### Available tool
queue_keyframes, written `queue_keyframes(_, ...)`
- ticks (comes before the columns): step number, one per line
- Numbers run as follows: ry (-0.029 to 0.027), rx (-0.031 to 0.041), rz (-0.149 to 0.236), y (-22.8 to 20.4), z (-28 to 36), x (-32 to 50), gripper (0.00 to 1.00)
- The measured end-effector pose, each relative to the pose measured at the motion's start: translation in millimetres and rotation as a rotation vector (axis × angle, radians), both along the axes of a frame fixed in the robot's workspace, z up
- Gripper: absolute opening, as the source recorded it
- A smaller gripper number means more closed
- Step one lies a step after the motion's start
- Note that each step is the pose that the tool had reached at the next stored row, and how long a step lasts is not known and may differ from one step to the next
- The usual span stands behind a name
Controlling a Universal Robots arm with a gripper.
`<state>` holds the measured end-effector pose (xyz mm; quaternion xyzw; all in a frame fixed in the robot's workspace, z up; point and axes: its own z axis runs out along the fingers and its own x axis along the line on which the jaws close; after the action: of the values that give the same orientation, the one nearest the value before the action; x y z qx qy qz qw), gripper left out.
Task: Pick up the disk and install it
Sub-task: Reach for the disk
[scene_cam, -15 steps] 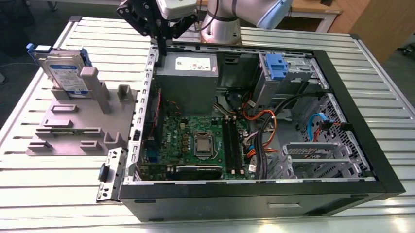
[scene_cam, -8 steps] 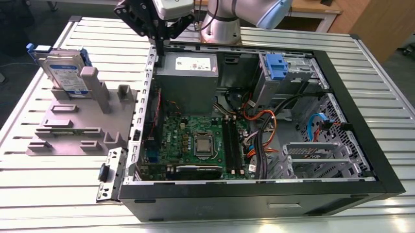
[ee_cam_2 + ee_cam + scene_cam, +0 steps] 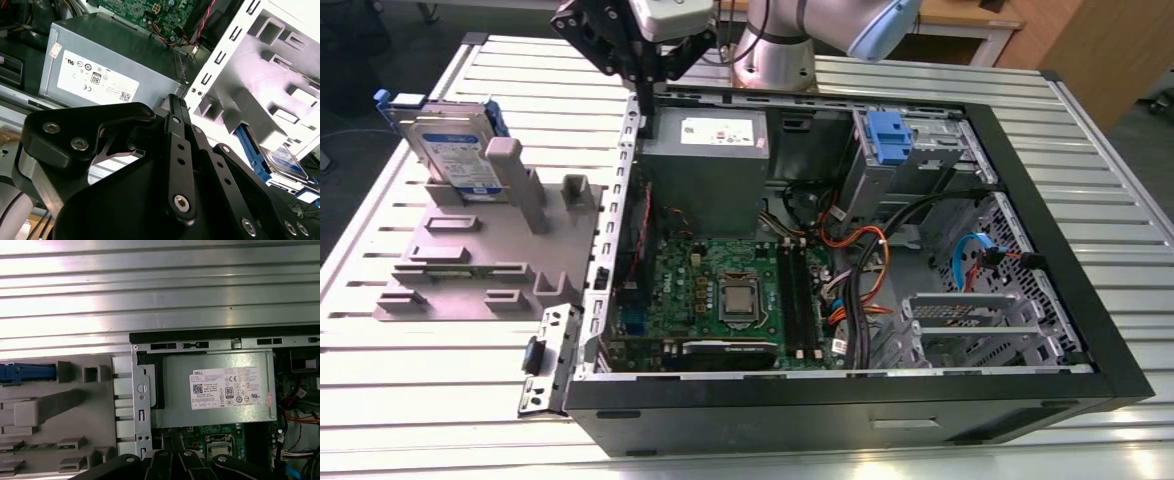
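The disk (image 3: 454, 140), silver with a white-and-blue label and blue side rails, stands on edge in a grey holder (image 3: 467, 265) at the exterior view's left. Its blue rail (image 3: 27, 373) shows in the first wrist view, and part of the disk (image 3: 283, 161) shows in the second wrist view. My black gripper (image 3: 644, 83) hangs above the far left corner of the open computer case (image 3: 854, 405), to the right of the disk and apart from it. Its fingers look shut with nothing between them, and its linkage shows in both wrist views (image 3: 175, 102) (image 3: 172, 457).
Under the gripper sits a grey power supply box (image 3: 707, 150) with a white sticker. A small blue latch (image 3: 887, 135) stands at the drive bay at the case's back. Motherboard (image 3: 720, 290) and cables lie inside. Everything rests on a slatted metal table (image 3: 427, 400).
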<state>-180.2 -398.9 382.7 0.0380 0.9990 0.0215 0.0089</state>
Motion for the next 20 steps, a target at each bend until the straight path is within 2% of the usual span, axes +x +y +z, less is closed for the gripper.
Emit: queue_keyframes(20, 0.0010, 0.0000, 0.000, 0.0, -1.8, -23.1, 0.11)
